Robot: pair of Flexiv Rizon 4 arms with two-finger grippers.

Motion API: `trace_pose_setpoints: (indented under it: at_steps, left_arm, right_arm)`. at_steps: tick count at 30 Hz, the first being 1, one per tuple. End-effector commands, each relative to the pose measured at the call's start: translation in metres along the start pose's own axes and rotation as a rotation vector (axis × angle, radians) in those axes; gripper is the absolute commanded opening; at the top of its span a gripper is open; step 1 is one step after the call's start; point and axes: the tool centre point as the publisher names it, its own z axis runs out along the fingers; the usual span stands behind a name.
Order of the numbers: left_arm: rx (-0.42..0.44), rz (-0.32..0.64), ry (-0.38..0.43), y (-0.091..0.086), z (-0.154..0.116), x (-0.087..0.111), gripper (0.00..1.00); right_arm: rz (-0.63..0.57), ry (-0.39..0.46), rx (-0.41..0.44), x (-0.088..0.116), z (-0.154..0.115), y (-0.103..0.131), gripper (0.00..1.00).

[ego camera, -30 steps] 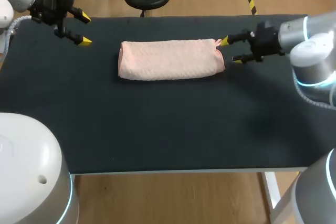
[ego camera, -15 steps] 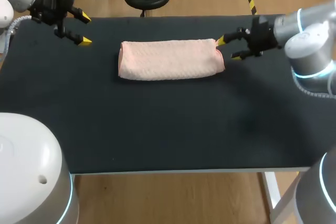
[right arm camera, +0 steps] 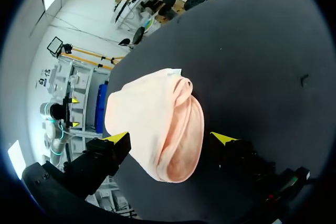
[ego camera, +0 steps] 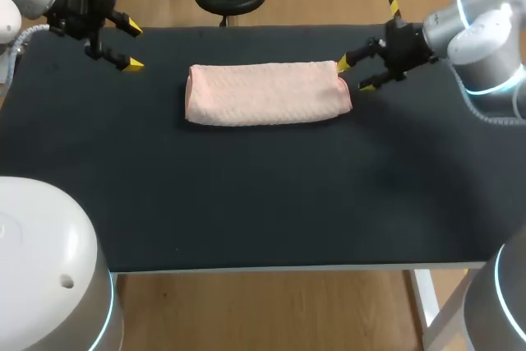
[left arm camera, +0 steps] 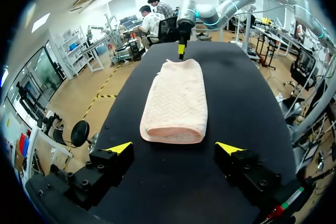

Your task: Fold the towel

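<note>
**Pink towel (ego camera: 265, 94) folded mid-table, nothing in my fingers**

Biggest first: one black table (ego camera: 246, 203). The one towel lies across its far half as a thick folded bundle, so I'd guess the folding's about done. My right gripper (ego camera: 355, 74) hangs just off the towel's right end, fingers spread wide and gripping nothing, probably lined up with that edge. My left gripper (ego camera: 134, 47) hovers well apart near the far-left corner, also spread and empty, out of the way. Two grippers, four yellow tips.

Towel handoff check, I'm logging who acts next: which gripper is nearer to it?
Right. The right gripper sits open at the towel, by its right end; the left gripper hangs open well off its left end.
</note>
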Motion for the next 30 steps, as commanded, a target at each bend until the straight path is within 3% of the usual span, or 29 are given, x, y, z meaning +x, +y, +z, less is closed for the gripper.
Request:
trace_pose_setpoints:
  at_steps: [1, 14, 30]
  left_arm:
    - [0.004, 0.003, -0.001, 0.001, 0.000, 0.000, 1.00]
    - [0.004, 0.003, -0.001, 0.001, 0.000, 0.000, 1.00]
    - [0.004, 0.003, -0.001, 0.001, 0.000, 0.000, 1.00]
  right_arm:
    - [-0.001, 0.010, 0.073, -0.007, 0.009, 0.006, 1.00]
    - [-0.012, 0.013, 0.108, -0.015, 0.019, 0.007, 1.00]
    - [-0.015, 0.026, 0.123, -0.009, 0.028, 0.006, 1.00]
